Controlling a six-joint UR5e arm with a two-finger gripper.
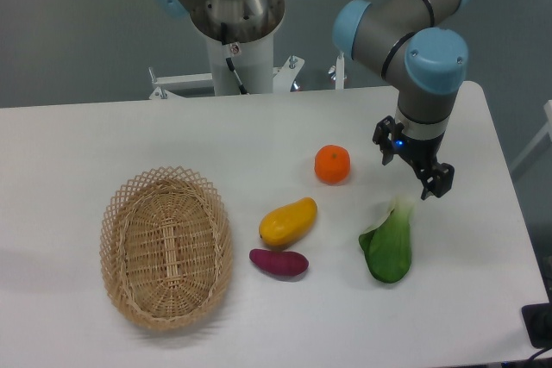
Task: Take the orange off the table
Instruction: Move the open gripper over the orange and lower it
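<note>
On the left, the wicker basket (166, 247) lies on the bench (78, 140). Your end effector (412, 168) hangs spread and empty, just right of the orange (332, 165), above the bok choy (387, 245).

Brightness: even and bright, no dim corners on the table (103, 135).
Source: diffuse, from overhead, judging by short soft shadows.
Shadows: faint grey rims under the orange (332, 165), the mango (288, 221), the purple sweet potato (279, 262) and the green leafy vegetable (387, 247); a soft patch to the left of the basket (166, 247).
Glare: mild sheen on the orange's top and on the blue joint caps of the arm (405, 32); white tabletop close to washed out.
Focus: sharp across the tabletop; basket weave crisp.
Blur: little on the gripper (412, 165); state of fingers easy to read.
Distortion: little visible at the edges.
Colour: cool, greyish cast in the background.
</note>
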